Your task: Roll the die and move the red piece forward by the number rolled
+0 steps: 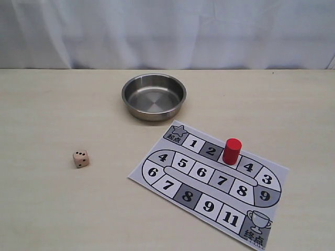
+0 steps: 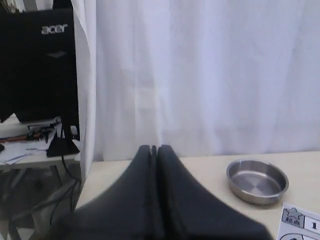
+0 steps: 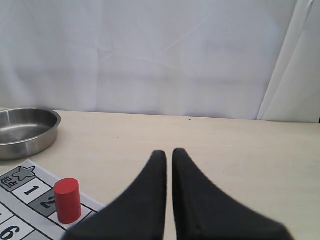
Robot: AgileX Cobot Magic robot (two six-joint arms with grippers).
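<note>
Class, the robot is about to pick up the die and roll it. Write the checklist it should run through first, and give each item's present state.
1. The small tan wooden die lies free on the table, with nothing against it: ok.
2. The left pincer is open for the grasp: not ok, its fingers are pressed together.
3. The right pincer holds nothing: ok.
4. The short red cylinder piece stands upright on the numbered paper board: ok.
5. The round steel bowl holds nothing: ok.
6. The number under the red piece can be read: not ok. The piece covers it, standing between squares 2 and 4.
</note>
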